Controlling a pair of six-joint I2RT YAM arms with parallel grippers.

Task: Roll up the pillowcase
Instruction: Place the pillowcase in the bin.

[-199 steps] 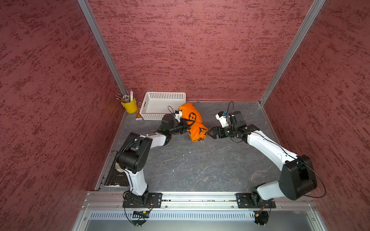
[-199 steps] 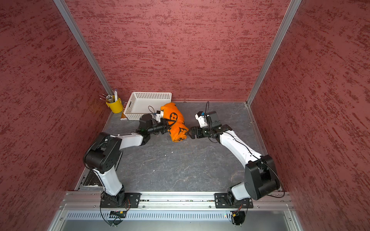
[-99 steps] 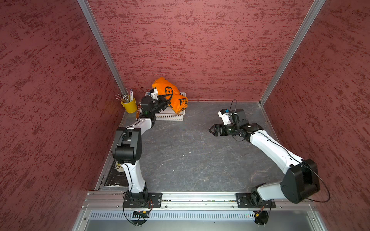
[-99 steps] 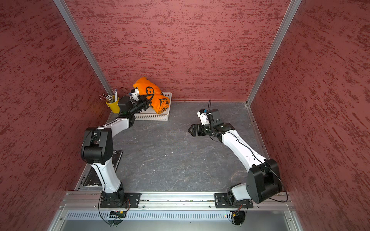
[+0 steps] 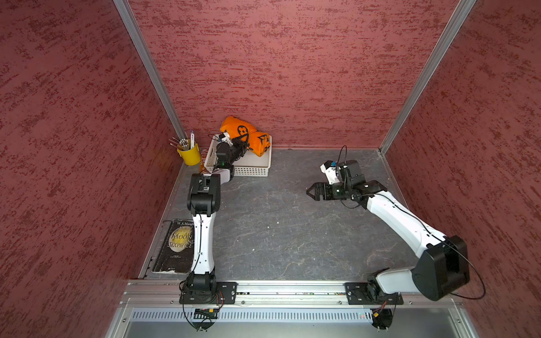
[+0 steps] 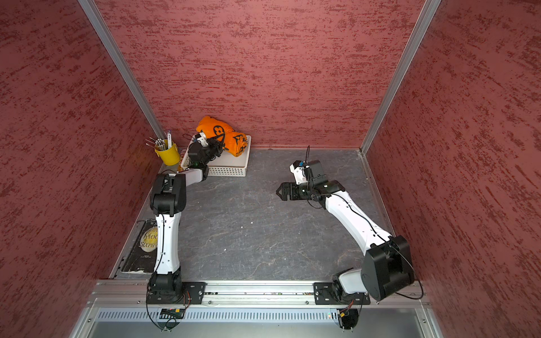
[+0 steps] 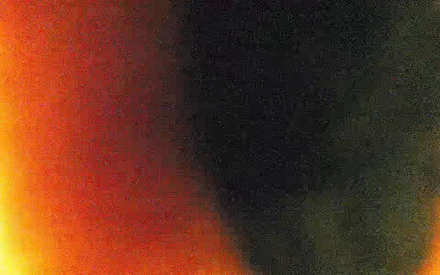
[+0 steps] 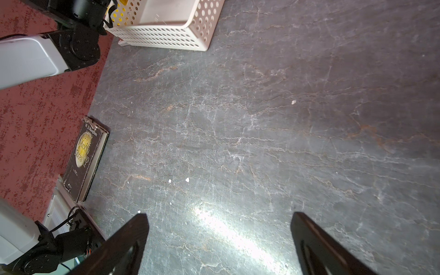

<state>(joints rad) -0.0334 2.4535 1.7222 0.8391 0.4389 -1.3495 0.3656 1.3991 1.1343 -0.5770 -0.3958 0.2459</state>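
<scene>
Red-brown textured walls (image 5: 292, 73) closed in the grey, veined tabletop (image 5: 278, 228) on three sides. Up in the far left corner sat a white perforated basket (image 5: 251, 172). The pillowcase (image 5: 244, 137) (wound into a fat orange roll, black flower prints showing on its outside) was over the basket's far part, close to the back wall. Both top views showed it there (image 6: 221, 136). I could not tell whether the roll's lower end rested on the basket's floor or hung just above it.

The left end effector (image 5: 243, 147) was pinched onto the side of the roll nearest the arm, its jaws drawn in narrow on the fabric. The left wrist camera gave only a blur of orange and black, the cloth pressed right up to the lens.

The right end effector (image 5: 311, 191) hovered over the bare right half of the tabletop, well apart from the basket. Its jaws were spread wide and held nothing. In the right wrist view its two dark fingers (image 8: 133, 238) framed only stone surface.

A yellow cup (image 5: 189, 153) stuffed with pens stood just beside the basket, tight in the corner. A dark book (image 5: 177, 245) (the cover read "The Moon and Sixpence") lay flat along the left edge of the tabletop, beside the left arm's upright link.
</scene>
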